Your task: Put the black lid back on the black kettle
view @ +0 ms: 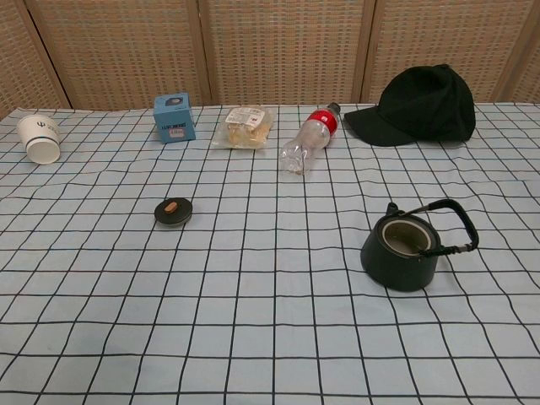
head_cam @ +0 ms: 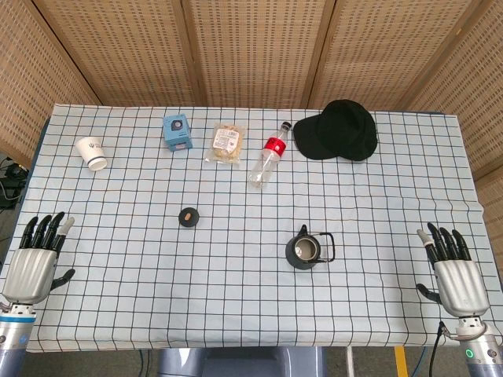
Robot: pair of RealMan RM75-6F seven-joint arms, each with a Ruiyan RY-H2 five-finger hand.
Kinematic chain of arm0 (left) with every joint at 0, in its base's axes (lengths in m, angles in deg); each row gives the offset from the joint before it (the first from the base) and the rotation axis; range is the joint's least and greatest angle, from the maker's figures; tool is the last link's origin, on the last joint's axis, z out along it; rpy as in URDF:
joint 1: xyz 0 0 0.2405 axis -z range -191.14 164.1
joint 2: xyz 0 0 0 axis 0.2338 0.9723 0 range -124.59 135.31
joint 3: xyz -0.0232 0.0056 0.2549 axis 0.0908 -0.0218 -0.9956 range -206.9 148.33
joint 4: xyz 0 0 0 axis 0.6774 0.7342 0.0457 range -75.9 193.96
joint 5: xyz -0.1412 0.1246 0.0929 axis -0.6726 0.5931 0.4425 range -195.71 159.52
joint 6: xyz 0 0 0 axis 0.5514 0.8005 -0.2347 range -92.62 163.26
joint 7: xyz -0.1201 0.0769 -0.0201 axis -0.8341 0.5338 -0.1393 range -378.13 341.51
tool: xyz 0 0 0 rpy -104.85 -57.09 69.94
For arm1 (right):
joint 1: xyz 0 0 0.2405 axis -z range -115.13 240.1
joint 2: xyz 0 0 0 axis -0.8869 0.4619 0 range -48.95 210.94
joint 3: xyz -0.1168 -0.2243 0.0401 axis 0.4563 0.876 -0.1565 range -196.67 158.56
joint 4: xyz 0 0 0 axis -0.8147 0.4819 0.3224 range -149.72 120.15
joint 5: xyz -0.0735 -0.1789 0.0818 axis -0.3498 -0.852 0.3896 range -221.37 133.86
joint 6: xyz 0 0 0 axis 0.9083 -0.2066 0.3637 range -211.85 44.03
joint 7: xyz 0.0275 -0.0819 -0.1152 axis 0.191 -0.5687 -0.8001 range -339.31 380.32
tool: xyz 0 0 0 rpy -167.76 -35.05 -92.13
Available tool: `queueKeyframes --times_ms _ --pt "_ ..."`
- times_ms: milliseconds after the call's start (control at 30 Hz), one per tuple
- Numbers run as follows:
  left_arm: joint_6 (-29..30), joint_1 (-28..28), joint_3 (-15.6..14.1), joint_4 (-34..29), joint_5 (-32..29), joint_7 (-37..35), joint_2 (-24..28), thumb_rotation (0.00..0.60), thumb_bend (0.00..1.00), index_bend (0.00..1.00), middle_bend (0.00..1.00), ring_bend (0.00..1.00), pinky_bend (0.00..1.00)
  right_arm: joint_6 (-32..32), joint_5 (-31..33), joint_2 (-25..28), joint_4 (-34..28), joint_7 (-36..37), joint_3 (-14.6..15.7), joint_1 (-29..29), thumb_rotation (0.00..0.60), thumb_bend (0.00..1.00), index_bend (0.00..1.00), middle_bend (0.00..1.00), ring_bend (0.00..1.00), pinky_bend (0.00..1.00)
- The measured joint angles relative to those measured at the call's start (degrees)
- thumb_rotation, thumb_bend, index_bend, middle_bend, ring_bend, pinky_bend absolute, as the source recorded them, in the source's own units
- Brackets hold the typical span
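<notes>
The black kettle [head_cam: 306, 250] [view: 406, 251] stands uncovered right of the table's middle, its handle folded toward the right. The black lid [head_cam: 188, 217] [view: 173, 212], with a small brown knob, lies flat on the checked cloth well to the kettle's left. My left hand [head_cam: 37, 259] hovers at the near left edge, fingers spread and holding nothing. At the near right edge my right hand [head_cam: 451, 267] also hovers with fingers apart and empty. Neither hand shows in the chest view.
Along the back stand a white cup [head_cam: 92, 153], a blue box [head_cam: 177, 132], a snack packet [head_cam: 226, 144], a lying plastic bottle [head_cam: 269, 157] and a black cap [head_cam: 339, 130]. Wooden screens close off the rear.
</notes>
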Motion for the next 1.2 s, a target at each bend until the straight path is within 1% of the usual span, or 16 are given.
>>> queueKeyframes --times_ms 300,600,667,767,900,1033,1200 --pt "-1.3 -0.6 0.8 -0.6 0.7 -0.3 0.3 0.6 0.07 0.0 0.0 0.0 0.0 -0.3 -0.3 0.2 -0.5 0.4 0.1 0.1 0.6 0.15 0.06 0.0 0.0 0.0" --pt "-3.6 -0.6 1.8 -0.2 0.1 -0.4 0.1 0.6 0.07 0.0 0.0 0.0 0.0 0.3 0.2 0.1 -0.5 0.0 0.1 -0.1 0.6 0.15 0.06 0.0 0.0 0.0" --pt "-4.3 -0.4 2.1 -0.2 -0.2 -0.1 0.0 0.6 0.08 0.0 0.0 0.0 0.0 0.4 0.4 0.2 -0.6 0.2 0.1 -0.1 0.6 0.15 0.06 0.0 0.0 0.0" --pt "-5.7 0.4 2.8 -0.3 -0.5 0.3 -0.4 0.6 0.12 0.04 0.0 0.0 0.0 0.3 0.6 0.6 -0.7 0.7 -0.1 0.0 0.6 0.15 0.06 0.0 0.0 0.0" --pt "-9.8 3.0 4.5 -1.2 -2.1 3.1 -0.8 0.6 0.25 0.14 0.0 0.0 0.0 0.2 1.1 1.2 -1.1 1.9 -0.4 0.1 0.6 0.15 0.06 0.0 0.0 0.0" --pt "-15.3 6.7 6.8 -2.5 -4.8 7.1 -1.5 0.6 0.26 0.19 0.0 0.0 0.0 0.5 1.5 1.7 -1.2 2.7 -0.6 0.0 0.6 0.15 0.06 0.0 0.0 0.0" --pt "-22.9 12.2 10.2 -2.7 -11.1 12.1 -4.1 0.6 0.27 0.23 0.0 0.0 0.0 0.9 2.0 2.1 -1.2 3.8 -0.7 -0.1 0.6 0.15 0.06 0.0 0.0 0.0"
